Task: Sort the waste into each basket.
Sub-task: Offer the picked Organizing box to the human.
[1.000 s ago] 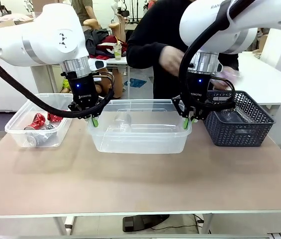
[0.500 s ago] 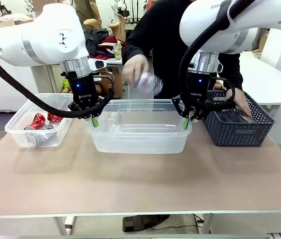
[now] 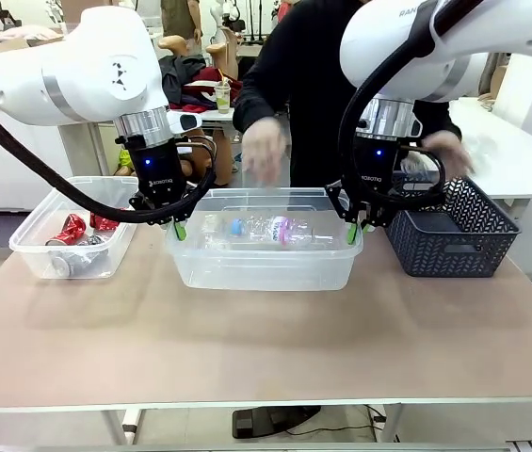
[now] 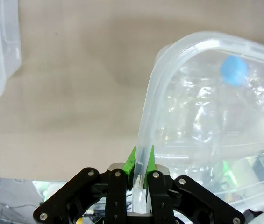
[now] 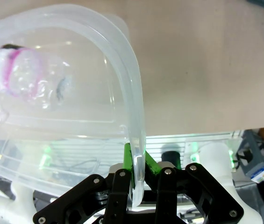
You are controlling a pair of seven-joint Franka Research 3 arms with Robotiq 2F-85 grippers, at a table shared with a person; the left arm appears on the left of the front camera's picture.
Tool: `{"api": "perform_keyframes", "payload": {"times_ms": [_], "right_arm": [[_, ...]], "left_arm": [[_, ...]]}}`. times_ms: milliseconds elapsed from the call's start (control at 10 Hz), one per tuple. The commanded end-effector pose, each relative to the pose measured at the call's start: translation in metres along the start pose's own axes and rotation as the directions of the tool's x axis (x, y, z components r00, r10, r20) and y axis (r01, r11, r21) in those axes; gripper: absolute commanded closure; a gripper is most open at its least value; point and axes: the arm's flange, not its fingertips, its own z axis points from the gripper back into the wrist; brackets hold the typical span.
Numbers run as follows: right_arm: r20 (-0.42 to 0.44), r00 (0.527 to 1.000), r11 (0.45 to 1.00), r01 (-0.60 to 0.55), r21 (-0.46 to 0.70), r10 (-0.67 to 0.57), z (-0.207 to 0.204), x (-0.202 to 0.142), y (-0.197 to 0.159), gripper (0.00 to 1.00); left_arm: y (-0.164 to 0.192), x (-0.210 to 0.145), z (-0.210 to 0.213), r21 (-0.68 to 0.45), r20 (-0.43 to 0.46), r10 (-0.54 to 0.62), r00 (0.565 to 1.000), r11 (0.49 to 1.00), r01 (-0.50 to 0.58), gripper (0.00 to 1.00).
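Left wrist view showed my left gripper (image 4: pixel 139 161) pinching the rim of the middle tub (image 4: pixel 156 88), green pads tight on either side of the lip. The right gripper (image 5: pixel 138 161) was clamped the same way on the opposite rim of that tub (image 5: pixel 134 116). From the front, both grippers held the tub (image 3: pixel 261 268) at its two ends, with its base seemingly on or just above the counter (image 3: pixel 266 348); I could not tell which.

Inside lay clear bottles (image 3: pixel 275 229), one with a blue cap and a pink label. The person's hand (image 3: pixel 266 151) hung above the tub, the other hand (image 3: pixel 446 151) over the dark basket (image 3: pixel 449 235) to its right. Red cans (image 3: pixel 75 229) sat in the second tub (image 3: pixel 35 254) on my left, close together.

I judged the step to be steadying the bottle tub while the person sorted into it. The basket looked empty from here, so the sort seemed near its end. Next, I would keep both grips level and matched, since uneven pull could twist the thin rim.
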Motion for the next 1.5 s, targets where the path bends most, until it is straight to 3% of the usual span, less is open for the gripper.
{"api": "perform_keyframes", "payload": {"times_ms": [0,1400], "right_arm": [[-0.002,1.000,1.000,0.003,0.016,-0.003,-0.0001,-0.0006,0.0005,1.00],[-0.002,1.000,1.000,0.003,0.016,-0.003,-0.0001,-0.0006,0.0005,1.00]], "left_arm": [[0.0025,-0.0011,0.0044,0.008,0.010,0.005,1.000,1.000,-0.005,1.00],[0.0025,-0.0011,0.0044,0.008,0.010,0.005,1.000,1.000,-0.005,1.00]]}}
